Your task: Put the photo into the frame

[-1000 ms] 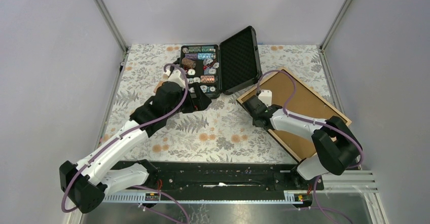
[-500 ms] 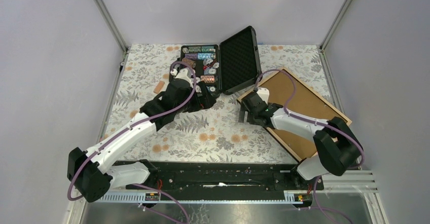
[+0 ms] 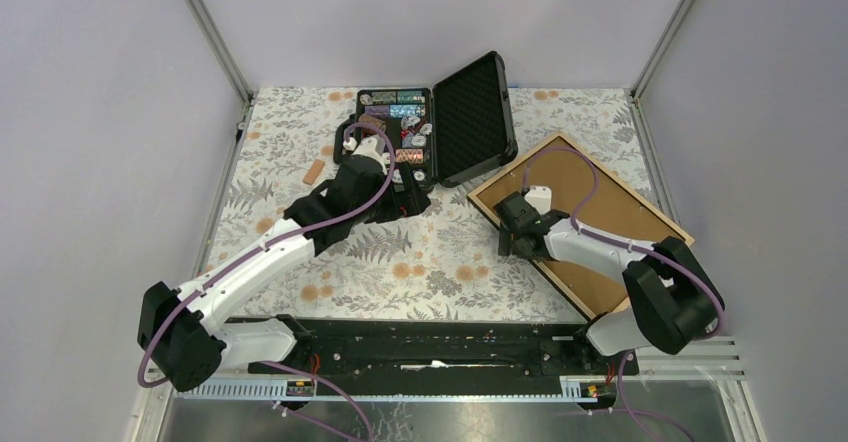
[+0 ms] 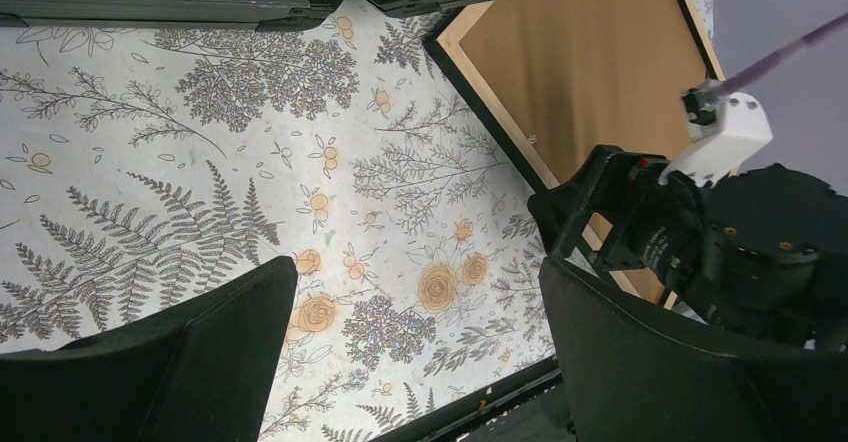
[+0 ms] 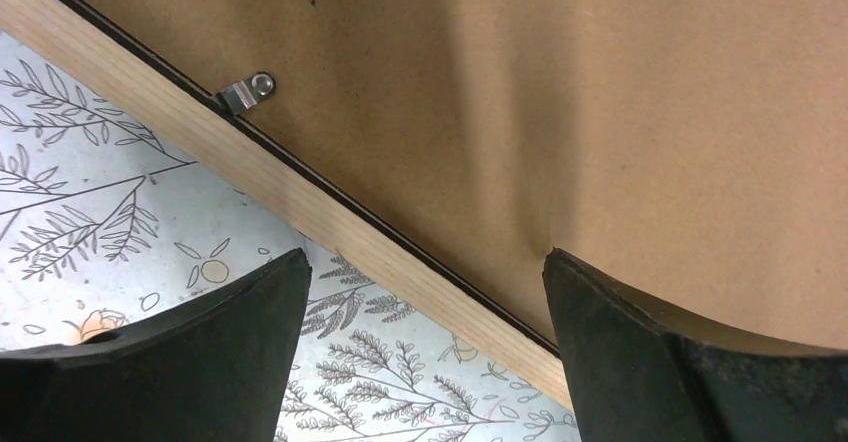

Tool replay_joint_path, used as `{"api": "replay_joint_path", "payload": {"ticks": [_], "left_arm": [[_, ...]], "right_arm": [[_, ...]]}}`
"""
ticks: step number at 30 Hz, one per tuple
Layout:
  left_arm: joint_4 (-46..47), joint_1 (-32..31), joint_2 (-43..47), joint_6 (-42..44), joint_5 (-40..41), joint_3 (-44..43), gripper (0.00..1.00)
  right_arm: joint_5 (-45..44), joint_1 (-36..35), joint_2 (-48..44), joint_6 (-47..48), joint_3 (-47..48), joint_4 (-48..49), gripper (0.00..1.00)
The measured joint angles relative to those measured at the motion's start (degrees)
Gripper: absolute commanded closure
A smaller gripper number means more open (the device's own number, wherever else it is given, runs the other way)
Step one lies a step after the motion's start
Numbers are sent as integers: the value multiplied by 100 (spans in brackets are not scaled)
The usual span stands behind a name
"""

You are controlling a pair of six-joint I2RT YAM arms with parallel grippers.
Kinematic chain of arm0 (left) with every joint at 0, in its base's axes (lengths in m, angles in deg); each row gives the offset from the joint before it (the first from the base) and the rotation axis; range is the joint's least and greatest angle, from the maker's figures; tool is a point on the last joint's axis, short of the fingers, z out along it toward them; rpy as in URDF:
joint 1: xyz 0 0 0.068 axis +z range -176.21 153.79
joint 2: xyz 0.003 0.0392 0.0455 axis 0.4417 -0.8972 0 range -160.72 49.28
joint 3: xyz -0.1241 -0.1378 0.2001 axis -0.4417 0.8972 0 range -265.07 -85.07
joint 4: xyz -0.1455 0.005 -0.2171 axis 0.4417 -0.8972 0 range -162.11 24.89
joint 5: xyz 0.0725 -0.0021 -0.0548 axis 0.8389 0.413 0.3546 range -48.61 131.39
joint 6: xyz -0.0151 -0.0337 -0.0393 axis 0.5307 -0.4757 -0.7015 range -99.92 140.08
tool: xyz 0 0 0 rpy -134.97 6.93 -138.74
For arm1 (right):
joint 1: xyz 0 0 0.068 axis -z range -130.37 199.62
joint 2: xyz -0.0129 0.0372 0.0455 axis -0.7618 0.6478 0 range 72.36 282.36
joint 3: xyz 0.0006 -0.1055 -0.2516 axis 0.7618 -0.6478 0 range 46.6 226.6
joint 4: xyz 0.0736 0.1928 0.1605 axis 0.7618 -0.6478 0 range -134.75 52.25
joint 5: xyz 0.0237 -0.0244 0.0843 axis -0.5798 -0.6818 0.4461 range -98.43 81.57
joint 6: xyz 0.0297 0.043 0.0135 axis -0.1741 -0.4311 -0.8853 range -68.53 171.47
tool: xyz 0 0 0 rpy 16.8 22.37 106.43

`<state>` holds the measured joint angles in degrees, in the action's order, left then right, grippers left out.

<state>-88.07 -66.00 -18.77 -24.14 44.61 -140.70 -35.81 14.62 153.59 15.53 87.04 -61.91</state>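
Both jaws stand wide and empty: right jaws above the wooden edge of the frame (image 3: 620, 212), left jaws apart from it.

Frame (image 3: 620, 212) flat on table (image 3: 450, 262), right of centre; case (image 3: 475, 117) upper centre, just beside frame's upper-left corner.

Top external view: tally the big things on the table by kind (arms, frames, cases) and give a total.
Robot arms: 2, the left arm and the right arm
Picture frames: 1, the frame, brown backing up
Cases: 1, the open black case of poker chips
Total: 4
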Motion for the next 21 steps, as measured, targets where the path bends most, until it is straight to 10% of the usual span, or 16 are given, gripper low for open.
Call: {"api": "replay_joint_path", "payload": {"ticks": [17,21], "left_arm": [[-9,0,122,299,13,-7,2],[-11,0,208,417,4,-7,1]], "right_arm": [[481,85,828,979,680,216,97],[756,260,1121,955,1045,271,100]]}}
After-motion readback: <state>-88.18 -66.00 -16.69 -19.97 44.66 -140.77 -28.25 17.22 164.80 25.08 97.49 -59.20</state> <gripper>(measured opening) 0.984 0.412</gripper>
